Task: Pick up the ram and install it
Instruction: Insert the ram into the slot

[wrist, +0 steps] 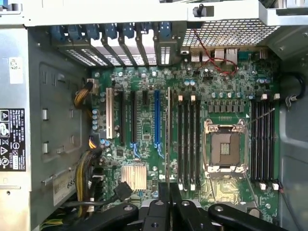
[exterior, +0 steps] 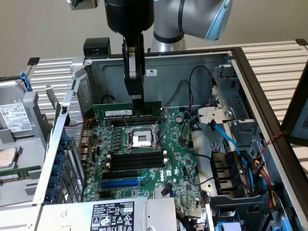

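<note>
Hand [exterior: 138,100], closed narrow on the top edge of the ram [exterior: 126,111], holds it on edge above the motherboard [exterior: 179,161]; good seating likely requires keeping it level, aligned along one of the black slots [exterior: 132,161], and pressed evenly.

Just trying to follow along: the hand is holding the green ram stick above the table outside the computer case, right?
Not outside. The exterior view shows the hand holding the ram inside the open case, above the motherboard.
</note>
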`<state>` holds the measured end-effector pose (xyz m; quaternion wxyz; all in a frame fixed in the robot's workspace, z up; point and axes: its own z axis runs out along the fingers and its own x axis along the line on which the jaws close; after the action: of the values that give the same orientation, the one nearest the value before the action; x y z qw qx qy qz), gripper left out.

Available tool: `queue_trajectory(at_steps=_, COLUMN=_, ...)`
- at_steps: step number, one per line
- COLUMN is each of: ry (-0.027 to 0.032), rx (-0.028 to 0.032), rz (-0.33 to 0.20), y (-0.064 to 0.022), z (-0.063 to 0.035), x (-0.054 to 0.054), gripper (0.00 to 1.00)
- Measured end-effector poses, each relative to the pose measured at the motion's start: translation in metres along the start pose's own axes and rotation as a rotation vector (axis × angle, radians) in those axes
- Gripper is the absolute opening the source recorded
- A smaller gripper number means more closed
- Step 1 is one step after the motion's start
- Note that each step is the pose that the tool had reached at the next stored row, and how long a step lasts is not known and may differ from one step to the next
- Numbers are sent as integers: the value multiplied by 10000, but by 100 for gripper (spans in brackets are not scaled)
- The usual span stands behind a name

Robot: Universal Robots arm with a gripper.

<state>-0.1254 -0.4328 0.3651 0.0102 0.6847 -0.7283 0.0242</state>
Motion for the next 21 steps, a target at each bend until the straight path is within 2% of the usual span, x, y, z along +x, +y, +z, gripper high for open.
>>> queue_trajectory(at_steps=12, ry=-12, rx=-17, rz=360, y=-241, z=224, x=-28, gripper=13)
queue_trajectory(at_steps=21, ry=-10, rx=-20, rz=382, y=-249, z=383, x=-87, gripper=13)
